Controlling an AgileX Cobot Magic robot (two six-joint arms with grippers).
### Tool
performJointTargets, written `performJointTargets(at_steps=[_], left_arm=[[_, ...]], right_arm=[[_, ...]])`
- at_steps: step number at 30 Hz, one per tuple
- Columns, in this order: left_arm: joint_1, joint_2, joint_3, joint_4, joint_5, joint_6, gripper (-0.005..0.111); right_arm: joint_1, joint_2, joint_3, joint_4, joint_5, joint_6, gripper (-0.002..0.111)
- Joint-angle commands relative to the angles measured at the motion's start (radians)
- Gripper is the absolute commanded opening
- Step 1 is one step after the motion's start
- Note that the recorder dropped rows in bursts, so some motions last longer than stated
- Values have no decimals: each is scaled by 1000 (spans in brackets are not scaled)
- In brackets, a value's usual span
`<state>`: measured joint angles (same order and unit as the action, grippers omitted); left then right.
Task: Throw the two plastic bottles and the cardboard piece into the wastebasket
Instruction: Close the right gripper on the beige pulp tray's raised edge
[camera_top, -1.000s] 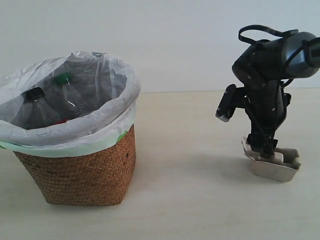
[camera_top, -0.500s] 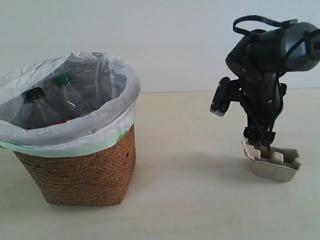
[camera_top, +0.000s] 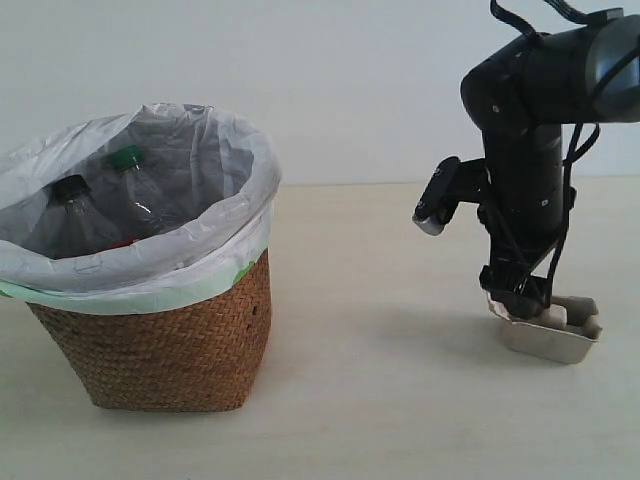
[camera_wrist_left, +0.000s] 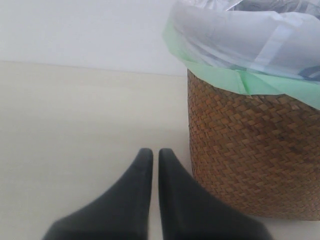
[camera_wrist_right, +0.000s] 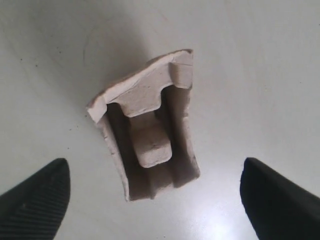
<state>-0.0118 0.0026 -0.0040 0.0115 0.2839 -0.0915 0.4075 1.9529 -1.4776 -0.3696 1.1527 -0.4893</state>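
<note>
Bright, even light (soft shadows, mild glare).

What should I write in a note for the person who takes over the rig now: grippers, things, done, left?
The left gripper is shut and empty, low beside the wastebasket.
The right gripper is open over the cardboard piece, one finger on each side, not gripping.
Done: the green-capped bottle and the black-capped bottle are inside the wastebasket.
To do: grasp the cardboard piece on the table and drop it in the wastebasket.
</note>
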Motion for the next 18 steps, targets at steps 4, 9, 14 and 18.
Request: performJointTargets(at_steps=[4, 9, 14, 18], left_arm=[[2, -3, 4, 5, -7, -5, 4], [2, -3, 4, 5, -7, -5, 4], [2, -3, 4, 5, -7, -5, 4], [2, -3, 4, 5, -7, -5, 4]], right_arm=[[0, 1, 0, 12, 2, -36, 82], [0, 27, 0, 4, -24, -51, 82], [0, 27, 0, 14, -64, 21, 82], [0, 27, 0, 14, -69, 62, 82]])
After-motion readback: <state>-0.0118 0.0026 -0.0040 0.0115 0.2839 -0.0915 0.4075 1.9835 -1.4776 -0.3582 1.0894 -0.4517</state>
